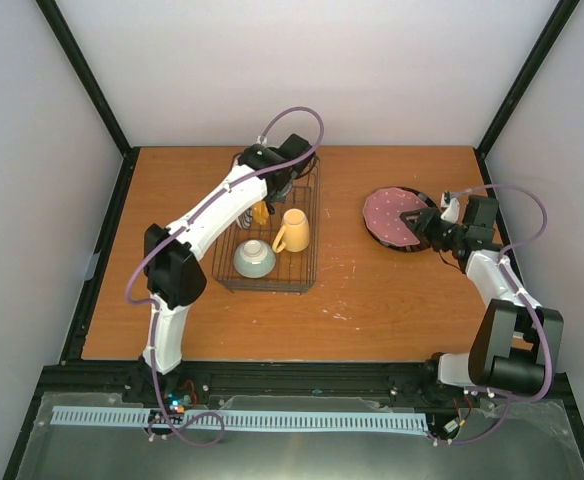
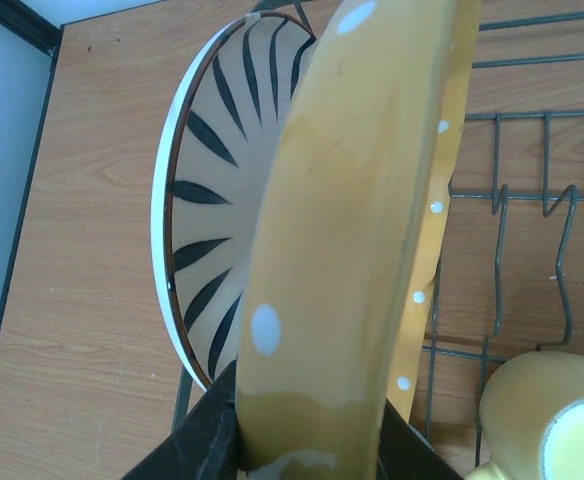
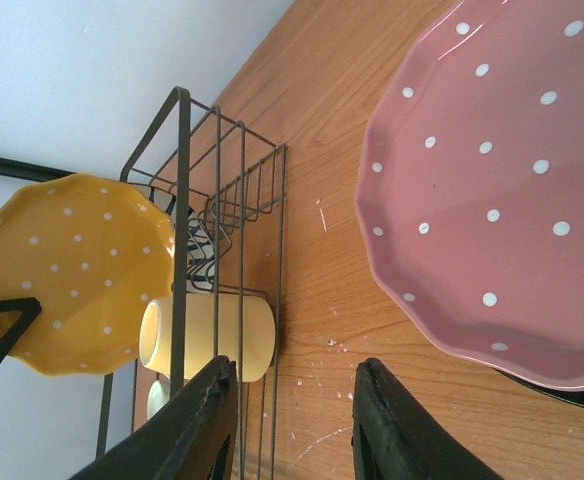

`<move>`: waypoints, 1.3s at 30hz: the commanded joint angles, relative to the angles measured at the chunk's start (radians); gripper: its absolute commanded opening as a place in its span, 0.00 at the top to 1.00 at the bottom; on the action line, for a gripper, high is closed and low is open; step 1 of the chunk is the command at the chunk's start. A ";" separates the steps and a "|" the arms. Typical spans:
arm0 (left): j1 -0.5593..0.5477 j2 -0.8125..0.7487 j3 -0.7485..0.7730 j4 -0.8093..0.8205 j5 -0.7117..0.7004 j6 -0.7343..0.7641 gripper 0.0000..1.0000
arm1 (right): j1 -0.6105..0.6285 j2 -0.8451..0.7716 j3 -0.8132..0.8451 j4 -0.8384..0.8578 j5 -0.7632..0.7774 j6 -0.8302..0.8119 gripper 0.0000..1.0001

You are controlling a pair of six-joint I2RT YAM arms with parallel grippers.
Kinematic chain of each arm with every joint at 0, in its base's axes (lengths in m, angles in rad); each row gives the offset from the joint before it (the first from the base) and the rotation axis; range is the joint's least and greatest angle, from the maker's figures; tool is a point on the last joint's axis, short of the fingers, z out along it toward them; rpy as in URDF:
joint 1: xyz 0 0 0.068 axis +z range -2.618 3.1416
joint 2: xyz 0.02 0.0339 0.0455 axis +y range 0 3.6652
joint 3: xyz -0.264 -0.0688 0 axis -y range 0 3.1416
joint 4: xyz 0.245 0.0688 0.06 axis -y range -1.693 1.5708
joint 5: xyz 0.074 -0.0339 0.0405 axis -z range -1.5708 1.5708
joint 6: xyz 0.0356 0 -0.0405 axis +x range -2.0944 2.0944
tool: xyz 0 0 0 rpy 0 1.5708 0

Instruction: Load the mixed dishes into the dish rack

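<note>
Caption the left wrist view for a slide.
Left gripper clamps an orange-yellow white-dotted plate on edge beside a black-striped white plate in the dark wire rack, yellow mug nearby.

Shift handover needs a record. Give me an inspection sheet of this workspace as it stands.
Surface: wooden table, with white scuffs near its middle.
Job's things: the dish rack holds a pale bowl, a yellow mug and a striped plate on edge. The orange-yellow plate is upright at the rack. The pink plate lies right of the rack on a dark-rimmed plate.
Clutter: nothing seen.
Grippers: left claw shut on the orange-yellow plate; right claw partly open beside the pink plate.
Cables: a purple cable loops off each arm.
Surroundings: white walls, black frame posts.
</note>
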State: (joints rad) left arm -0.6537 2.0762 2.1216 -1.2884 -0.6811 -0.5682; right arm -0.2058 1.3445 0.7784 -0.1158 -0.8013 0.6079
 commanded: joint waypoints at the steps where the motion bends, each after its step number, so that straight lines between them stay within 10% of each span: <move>1: 0.025 -0.050 -0.037 -0.032 0.009 -0.056 0.99 | 0.020 0.013 -0.010 0.032 -0.010 -0.001 0.67; 35: 0.051 0.092 0.026 -0.032 0.075 0.041 0.99 | 0.038 0.045 -0.045 0.081 -0.009 -0.003 0.67; 39: 0.041 0.123 0.073 -0.031 0.078 0.049 0.83 | 0.038 0.042 -0.047 0.075 -0.006 -0.008 0.67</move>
State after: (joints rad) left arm -0.6067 2.1532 2.1330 -1.2907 -0.6041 -0.5674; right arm -0.1757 1.3861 0.7441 -0.0551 -0.8036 0.6106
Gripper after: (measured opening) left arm 0.201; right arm 0.327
